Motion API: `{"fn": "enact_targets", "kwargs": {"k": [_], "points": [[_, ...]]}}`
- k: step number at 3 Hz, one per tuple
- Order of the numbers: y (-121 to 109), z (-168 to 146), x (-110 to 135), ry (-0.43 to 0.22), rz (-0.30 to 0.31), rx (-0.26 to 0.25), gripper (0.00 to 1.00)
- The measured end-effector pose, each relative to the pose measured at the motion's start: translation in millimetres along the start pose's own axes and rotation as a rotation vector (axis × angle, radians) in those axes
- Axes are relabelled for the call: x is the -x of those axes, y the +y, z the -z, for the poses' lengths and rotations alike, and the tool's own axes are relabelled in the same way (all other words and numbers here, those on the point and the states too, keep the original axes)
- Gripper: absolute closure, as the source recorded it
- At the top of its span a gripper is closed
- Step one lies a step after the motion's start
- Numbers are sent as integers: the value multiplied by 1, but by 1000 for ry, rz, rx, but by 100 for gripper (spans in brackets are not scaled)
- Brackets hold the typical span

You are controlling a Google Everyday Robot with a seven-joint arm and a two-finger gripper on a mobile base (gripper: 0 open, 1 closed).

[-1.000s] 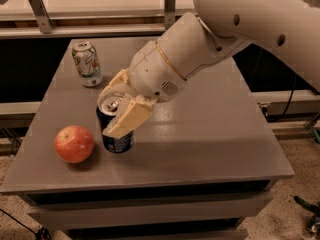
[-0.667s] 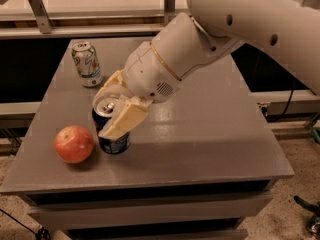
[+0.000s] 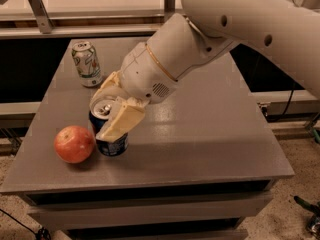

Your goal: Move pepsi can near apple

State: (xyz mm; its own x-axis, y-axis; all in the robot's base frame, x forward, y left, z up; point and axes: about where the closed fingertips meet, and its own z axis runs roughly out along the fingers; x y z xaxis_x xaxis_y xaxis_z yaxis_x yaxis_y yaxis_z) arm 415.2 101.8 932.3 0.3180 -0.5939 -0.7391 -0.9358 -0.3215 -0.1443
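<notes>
The pepsi can (image 3: 111,145) is dark blue with a silver top and stands upright on the grey table (image 3: 200,134), left of the middle near the front. My gripper (image 3: 111,115) is opening around the pepsi can, with one cream finger (image 3: 121,119) across its front and the other behind it. The red-orange apple (image 3: 74,144) lies just left of the can, with a narrow gap between them. The white arm comes in from the upper right.
A white and green can (image 3: 86,63) stands upright at the table's back left. The table's front edge runs just below the apple and the can. A dark gap and a light counter lie behind the table. Floor and cables show at the right.
The gripper has carried the pepsi can a little to the left, closer to the apple. The apple and the white and green can have not moved.
</notes>
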Motion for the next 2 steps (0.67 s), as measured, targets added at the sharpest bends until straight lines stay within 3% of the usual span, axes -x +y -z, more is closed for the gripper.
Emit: {"fn": "enact_targets", "kwargs": {"k": [1, 2], "points": [[1, 0, 2, 2, 4, 1, 12], [2, -1, 4, 3, 8, 1, 0]]}}
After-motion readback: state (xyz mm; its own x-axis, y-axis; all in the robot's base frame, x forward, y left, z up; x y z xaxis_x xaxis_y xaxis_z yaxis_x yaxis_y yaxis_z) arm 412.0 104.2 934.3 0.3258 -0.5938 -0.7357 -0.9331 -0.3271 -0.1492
